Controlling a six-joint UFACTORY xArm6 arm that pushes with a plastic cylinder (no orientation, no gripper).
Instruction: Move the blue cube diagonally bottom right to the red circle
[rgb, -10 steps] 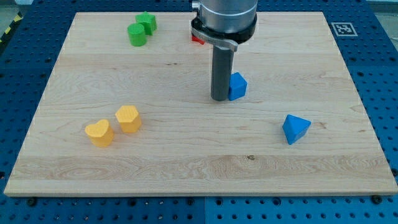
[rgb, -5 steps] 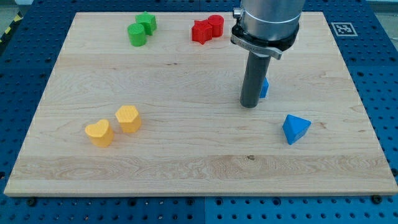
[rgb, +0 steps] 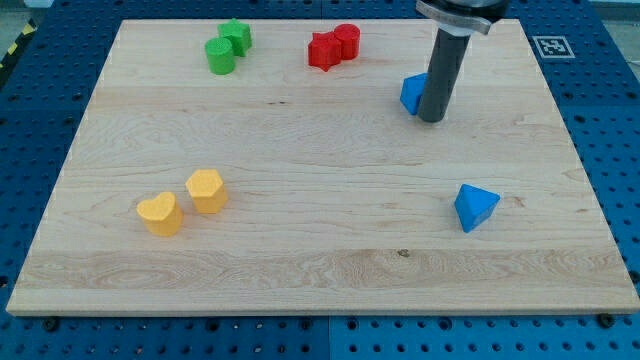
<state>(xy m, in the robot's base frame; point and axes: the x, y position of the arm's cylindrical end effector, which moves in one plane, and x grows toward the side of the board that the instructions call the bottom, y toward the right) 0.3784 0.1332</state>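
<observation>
The blue cube sits on the wooden board at upper right, partly hidden behind my rod. My tip rests on the board touching the cube's right lower side. The red circle stands near the view's top edge, up and left of the cube, touching a red star-like block on its left.
A blue triangular block lies at the lower right. Two green blocks sit at the top left. A yellow heart and a yellow hexagon lie at the lower left.
My tip has moved up and to the right, from the cube's left side to its right side. The blue cube has shifted up and right with it.
</observation>
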